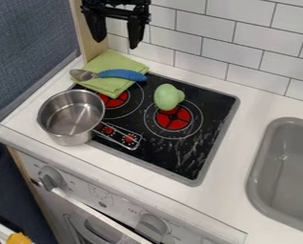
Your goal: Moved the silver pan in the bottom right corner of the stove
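My gripper (pixel 117 43) hangs at the top left, above the green cloth, with its two fingers apart and nothing between them. The silver pan (pixel 71 116) sits upright at the left front of the stove (pixel 186 164), partly over the stove's left edge and partly over the white counter. Its inside holds nothing. The pan is well below the gripper and to its left.
A folded green cloth (pixel 113 64) lies at the stove's back left, with a blue-handled spoon (pixel 122 74) across it. A green pear-shaped toy (pixel 168 96) rests by the right burner. The grey sink (pixel 287 167) is at right; a tiled wall stands behind.
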Available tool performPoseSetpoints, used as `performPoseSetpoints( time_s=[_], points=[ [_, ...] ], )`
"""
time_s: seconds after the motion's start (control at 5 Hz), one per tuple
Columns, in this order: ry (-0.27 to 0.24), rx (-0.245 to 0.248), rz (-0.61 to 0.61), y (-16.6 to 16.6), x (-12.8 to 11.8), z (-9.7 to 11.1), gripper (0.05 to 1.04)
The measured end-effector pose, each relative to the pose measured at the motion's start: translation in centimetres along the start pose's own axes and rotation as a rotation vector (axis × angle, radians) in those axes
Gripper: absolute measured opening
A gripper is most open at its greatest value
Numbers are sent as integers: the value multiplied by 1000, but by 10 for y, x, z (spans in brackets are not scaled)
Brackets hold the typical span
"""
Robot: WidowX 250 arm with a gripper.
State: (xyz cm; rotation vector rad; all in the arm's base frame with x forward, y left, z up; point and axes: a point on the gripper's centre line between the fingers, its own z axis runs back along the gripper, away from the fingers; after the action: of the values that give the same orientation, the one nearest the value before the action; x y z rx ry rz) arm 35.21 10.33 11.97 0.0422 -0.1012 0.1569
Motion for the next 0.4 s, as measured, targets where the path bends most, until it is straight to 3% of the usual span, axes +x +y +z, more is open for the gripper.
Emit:
performPoseSetpoints(
  time_s=[0.4],
  points=[
    [89,-12,-85,12,-20,-15,999]
  ],
)
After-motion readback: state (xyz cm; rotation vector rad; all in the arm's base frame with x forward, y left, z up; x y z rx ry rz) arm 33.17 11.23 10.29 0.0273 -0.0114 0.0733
